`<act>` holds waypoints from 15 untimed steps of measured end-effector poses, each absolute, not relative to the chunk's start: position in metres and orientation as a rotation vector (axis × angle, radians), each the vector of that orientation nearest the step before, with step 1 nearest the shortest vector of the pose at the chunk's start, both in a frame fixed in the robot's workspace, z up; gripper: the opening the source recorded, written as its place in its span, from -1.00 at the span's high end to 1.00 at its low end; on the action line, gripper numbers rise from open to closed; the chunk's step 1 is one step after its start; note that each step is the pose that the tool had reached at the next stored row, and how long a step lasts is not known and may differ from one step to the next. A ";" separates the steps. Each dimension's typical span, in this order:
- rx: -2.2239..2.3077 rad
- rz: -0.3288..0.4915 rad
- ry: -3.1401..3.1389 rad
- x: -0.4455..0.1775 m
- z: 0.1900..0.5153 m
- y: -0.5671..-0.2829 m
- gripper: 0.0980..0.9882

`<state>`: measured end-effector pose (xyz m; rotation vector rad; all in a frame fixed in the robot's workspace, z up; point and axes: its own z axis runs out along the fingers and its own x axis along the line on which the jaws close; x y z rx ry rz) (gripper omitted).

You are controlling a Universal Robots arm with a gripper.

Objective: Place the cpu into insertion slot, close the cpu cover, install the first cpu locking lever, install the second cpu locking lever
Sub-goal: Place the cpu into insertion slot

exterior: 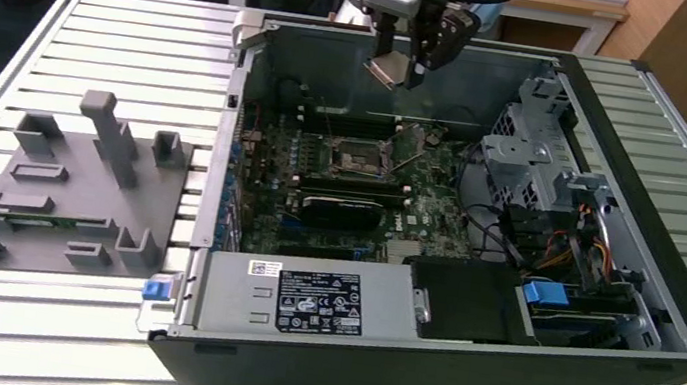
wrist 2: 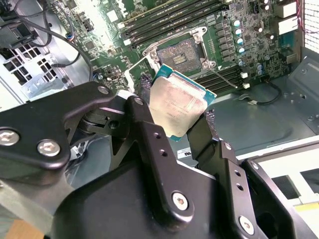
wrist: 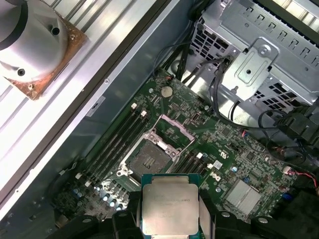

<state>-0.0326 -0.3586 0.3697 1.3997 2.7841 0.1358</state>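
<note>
My gripper (exterior: 399, 59) hangs over the far wall of the open computer case (exterior: 652, 297), shut on the cpu (exterior: 387, 70), a flat square chip with a silver-tan top. Both wrist views show the cpu (wrist 2: 175, 105) (wrist: 169, 203) clamped by its edges between two black fingers (wrist 2: 208, 130) (wrist: 133, 211). The insertion slot (exterior: 355, 159) (wrist 2: 182, 55) (wrist: 147, 159) lies on the green motherboard below and in front of the chip, its dark centre bare. Its metal cover frame (wrist: 174, 128) stands swung open beside it.
Long black memory slots (wrist 2: 164, 22) flank the socket. A black card block (exterior: 344, 209) sits in front of it, the drive cage (exterior: 536, 169) and cables on the exterior view's right, a labelled power supply (exterior: 315, 302) at the near wall. A grey fixture (exterior: 75, 185) rests on the slatted table.
</note>
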 end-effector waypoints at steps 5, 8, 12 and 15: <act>1.419 0.136 2.774 -0.033 0.370 -0.359 0.00; 1.430 0.135 2.768 -0.033 0.370 -0.359 0.00; 1.444 0.135 2.760 -0.033 0.370 -0.359 0.00; 1.455 0.135 2.753 -0.033 0.369 -0.359 0.00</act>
